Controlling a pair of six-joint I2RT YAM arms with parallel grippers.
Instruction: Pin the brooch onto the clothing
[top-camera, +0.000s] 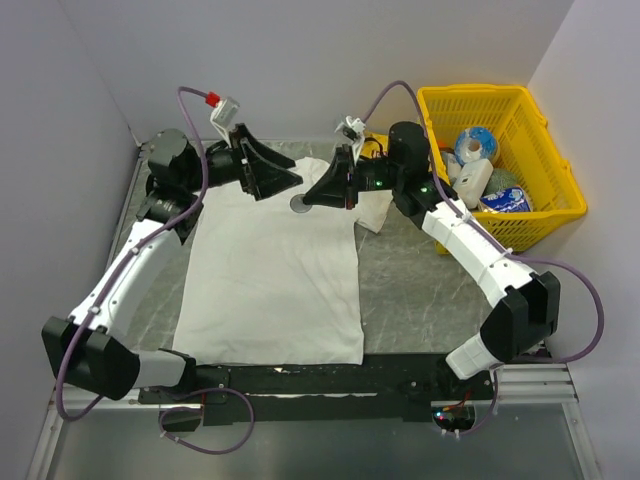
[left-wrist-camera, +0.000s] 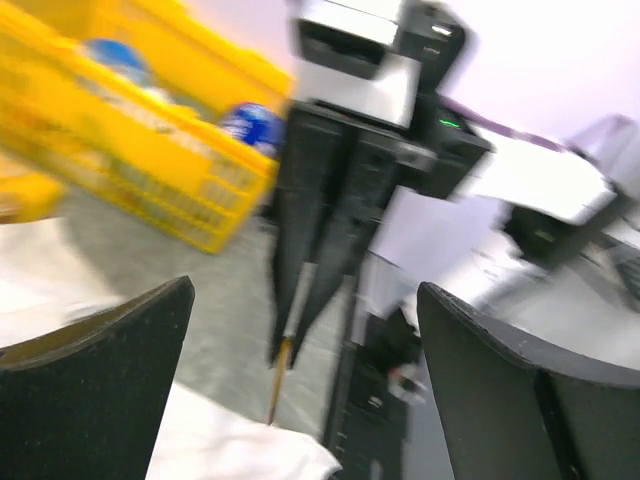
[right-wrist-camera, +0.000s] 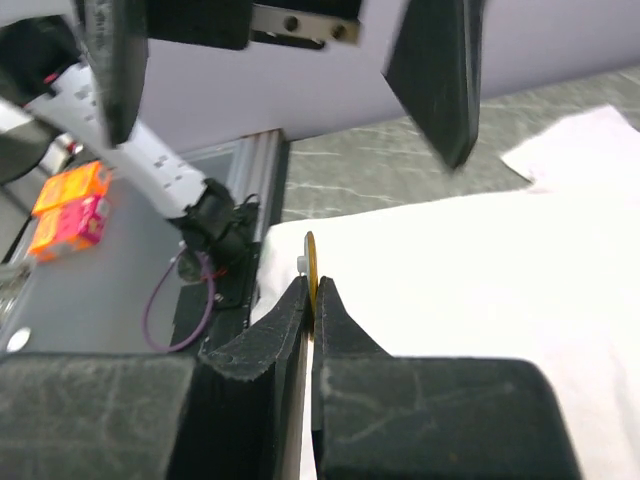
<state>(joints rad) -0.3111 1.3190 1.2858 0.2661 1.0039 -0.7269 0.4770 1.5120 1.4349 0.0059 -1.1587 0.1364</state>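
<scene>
Right pincer (right-wrist-camera: 310, 298) clamps brooch (right-wrist-camera: 310, 262) edge-on, high over shirt (top-camera: 270, 270); left pincer (top-camera: 288, 180) gapes wide opposite. Prob best: hold brooch steady, left gathers cloth w/o bumping it.

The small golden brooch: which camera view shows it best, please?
The right wrist view: the small golden brooch sits close and edge-on, pinched in the right hand. The left wrist view shows only a blurred sliver; the top view shows it as a small grey disc.

No writing can be read anywhere. Any print on the blue-and-white packets (top-camera: 505, 200) in the yellow plastic basket (top-camera: 530, 228) or on the two small orange boxes (right-wrist-camera: 68, 205) is too blurred to make out.
</scene>
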